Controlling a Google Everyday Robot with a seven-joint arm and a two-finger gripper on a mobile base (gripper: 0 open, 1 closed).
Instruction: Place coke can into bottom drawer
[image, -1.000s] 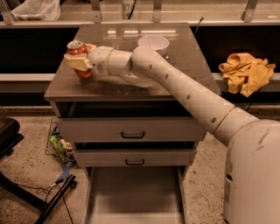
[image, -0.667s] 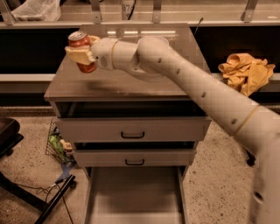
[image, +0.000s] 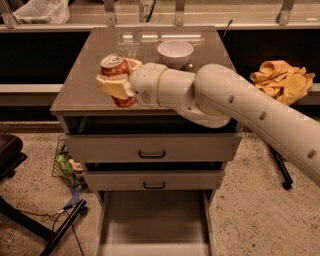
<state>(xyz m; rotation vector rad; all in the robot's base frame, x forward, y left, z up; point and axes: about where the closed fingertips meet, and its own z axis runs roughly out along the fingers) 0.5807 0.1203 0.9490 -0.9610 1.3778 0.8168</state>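
Coke can (image: 113, 67): red body, silver top with the pull-tab showing, leaning slightly to the left. The jaws, at the end of the cream arm (image: 240, 100) reaching in from the right, are closed around its middle, one yellowish finger (image: 111, 86) across the front and the other behind. It sits over the front-left part of the desk (image: 150, 37); whether its base touches the top I cannot tell. Behind it, well apart, a white bowl (image: 175, 55) stands upright on the desk. Below the two handled drawers, the bottom drawer (image: 155, 220) is pulled out toward the camera, its plain grey floor and low side walls showing.
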